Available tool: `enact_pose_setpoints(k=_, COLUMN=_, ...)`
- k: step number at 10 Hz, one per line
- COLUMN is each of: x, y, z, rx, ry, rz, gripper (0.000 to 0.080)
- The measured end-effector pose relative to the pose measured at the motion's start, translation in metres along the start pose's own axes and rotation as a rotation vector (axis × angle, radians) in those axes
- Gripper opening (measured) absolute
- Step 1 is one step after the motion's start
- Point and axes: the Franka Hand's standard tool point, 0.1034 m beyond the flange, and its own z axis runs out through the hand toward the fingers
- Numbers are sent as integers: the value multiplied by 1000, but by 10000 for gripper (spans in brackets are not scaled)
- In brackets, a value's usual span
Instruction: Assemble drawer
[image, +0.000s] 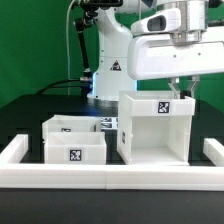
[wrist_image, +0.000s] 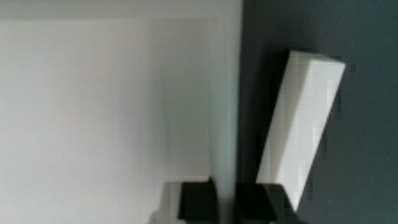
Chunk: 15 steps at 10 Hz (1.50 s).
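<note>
The drawer (image: 72, 141) is a low white open-topped box with a tag on its front, standing at the exterior view's left. Beside it on the right stands the taller white housing (image: 155, 128), its open side facing the camera and a tag on its top front. My gripper (image: 180, 92) hangs at the top of the housing's right wall. In the wrist view my gripper (wrist_image: 231, 202) has its black fingers (wrist_image: 196, 200) on either side of that thin wall, closed on it. The housing's white face (wrist_image: 107, 100) fills much of that view.
A long white border rail (image: 110, 178) runs along the table's front, with side pieces at the left (image: 14, 150) and right (image: 213, 151). The right piece also shows in the wrist view (wrist_image: 299, 120), close beside the housing. The robot's base (image: 108, 60) stands behind.
</note>
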Motion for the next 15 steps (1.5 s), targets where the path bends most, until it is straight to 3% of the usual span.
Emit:
enact_pose_setpoints(k=5, x=3, y=-2, z=0, rx=3, ry=10, rz=53, gripper=36)
enact_pose_setpoints(k=11, x=10, y=-9, z=1, rx=26, ry=31, rz=522, gripper=36)
enact_pose_setpoints(k=15, x=17, y=8, z=0, rx=46, ry=44, rz=729, gripper=38)
